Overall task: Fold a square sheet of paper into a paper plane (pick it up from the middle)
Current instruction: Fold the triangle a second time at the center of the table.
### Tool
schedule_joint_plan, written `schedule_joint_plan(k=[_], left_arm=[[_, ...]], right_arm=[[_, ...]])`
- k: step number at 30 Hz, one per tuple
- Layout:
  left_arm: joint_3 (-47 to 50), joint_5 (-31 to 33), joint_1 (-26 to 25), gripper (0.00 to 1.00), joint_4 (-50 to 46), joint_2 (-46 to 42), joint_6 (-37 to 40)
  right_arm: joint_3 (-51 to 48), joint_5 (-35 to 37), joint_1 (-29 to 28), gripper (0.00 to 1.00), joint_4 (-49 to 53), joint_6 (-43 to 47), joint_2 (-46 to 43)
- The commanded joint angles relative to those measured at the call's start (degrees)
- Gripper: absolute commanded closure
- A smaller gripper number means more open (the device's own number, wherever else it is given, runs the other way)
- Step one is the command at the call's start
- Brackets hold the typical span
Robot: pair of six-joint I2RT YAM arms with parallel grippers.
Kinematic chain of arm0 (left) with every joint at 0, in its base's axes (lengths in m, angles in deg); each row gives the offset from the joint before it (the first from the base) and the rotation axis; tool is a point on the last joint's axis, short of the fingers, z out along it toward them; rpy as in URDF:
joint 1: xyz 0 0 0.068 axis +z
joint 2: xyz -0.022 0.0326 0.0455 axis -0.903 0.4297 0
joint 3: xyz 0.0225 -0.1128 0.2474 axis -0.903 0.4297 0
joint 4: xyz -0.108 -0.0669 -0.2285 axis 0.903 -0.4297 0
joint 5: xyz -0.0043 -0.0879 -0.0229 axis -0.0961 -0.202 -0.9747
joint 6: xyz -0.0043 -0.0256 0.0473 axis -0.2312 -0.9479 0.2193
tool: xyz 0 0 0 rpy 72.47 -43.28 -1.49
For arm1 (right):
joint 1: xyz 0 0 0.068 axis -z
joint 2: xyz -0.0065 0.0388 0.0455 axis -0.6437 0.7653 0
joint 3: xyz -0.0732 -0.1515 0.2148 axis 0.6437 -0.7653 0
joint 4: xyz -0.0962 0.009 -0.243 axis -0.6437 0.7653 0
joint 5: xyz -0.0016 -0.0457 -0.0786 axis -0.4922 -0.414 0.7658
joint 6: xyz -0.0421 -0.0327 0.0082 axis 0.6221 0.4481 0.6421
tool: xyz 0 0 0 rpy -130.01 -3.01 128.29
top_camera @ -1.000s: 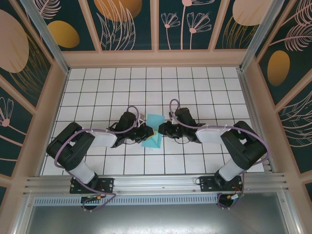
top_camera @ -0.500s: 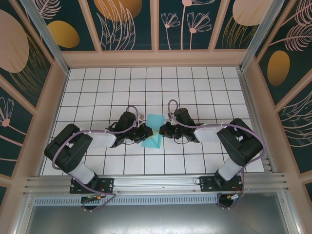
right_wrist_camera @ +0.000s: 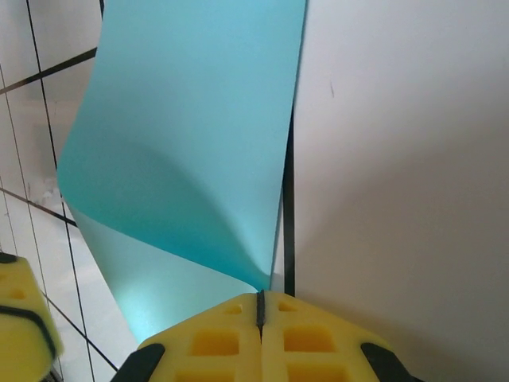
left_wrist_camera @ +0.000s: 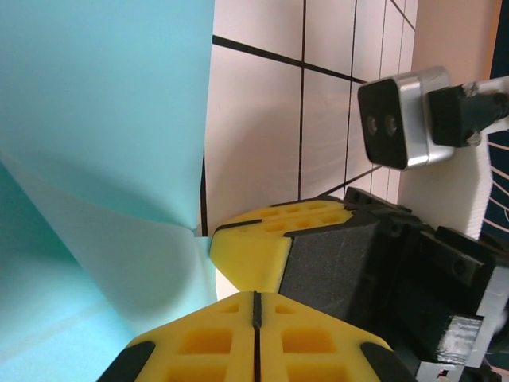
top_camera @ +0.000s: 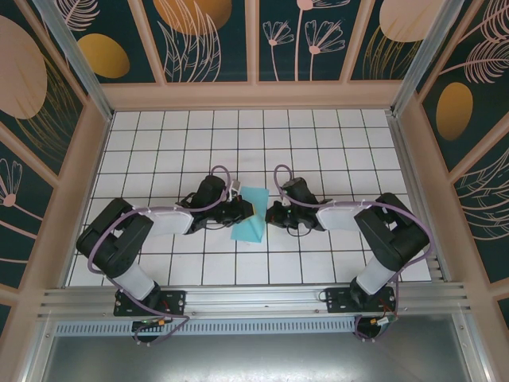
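While both arms crowd the middle of the white tiled table (top_camera: pixel 159 151), start your check at the left gripper (top_camera: pixel 242 210). Its yellow fingers (left_wrist_camera: pixel 199 346) are pressed together with a bare seam between them, above the middle of the square sheet of paper (top_camera: pixel 250 224). Whether they nip any paper I cannot tell; from the right wrist, a strip of tile shows between that gripper and the sheet.

The sheet sits beneath the left tool and is not flat. It humps up, one cyan panel tilting toward the far side and another sloping toward you, and both converge on a single point at its right edge. At that point the right gripper (top_camera: pixel 271 213) has its fingers (right_wrist_camera: pixel 215 342) closed. The paper narrows straight into their seam, so I judge it is pinching the sheet about midway along that edge.

From here the danger is mostly in that pinch. It looks shallow, taking only the rim, so a quick lift or sideways pull could let the paper slip out or tear at the bite. The hump is a soft curve, not a crease, and pressing it down without squaring the edges would set a crooked fold and spoil the plane. Your two tools are also very near each other, so an inward move by either risks a knock that drags the sheet askew.
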State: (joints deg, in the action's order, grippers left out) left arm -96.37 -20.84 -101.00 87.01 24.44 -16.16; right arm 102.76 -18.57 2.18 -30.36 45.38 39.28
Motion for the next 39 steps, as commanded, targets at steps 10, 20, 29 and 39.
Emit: schedule_joint_plan(k=[10, 20, 29, 39], left_arm=[[-2.9, -0.4, -0.3, 0.91, -0.8, 3.7, 2.4], [-2.9, -0.3, -0.3, 0.91, -1.1, 6.4, 3.1], [-2.4, -0.5, -0.3, 0.91, -0.5, 7.6, 3.1], [-1.4, -0.6, -0.4, 0.91, 0.9, 8.1, 2.4]], right_arm=[[5.3, -0.7, 0.9, 0.97, 3.6, 5.3, 3.1], [5.5, 0.4, 1.0, 0.97, 3.9, 5.6, 4.3], [5.9, 0.7, 0.9, 0.97, 4.1, 5.6, 4.5], [6.3, 1.2, 1.0, 0.98, 4.1, 5.9, 4.9]])
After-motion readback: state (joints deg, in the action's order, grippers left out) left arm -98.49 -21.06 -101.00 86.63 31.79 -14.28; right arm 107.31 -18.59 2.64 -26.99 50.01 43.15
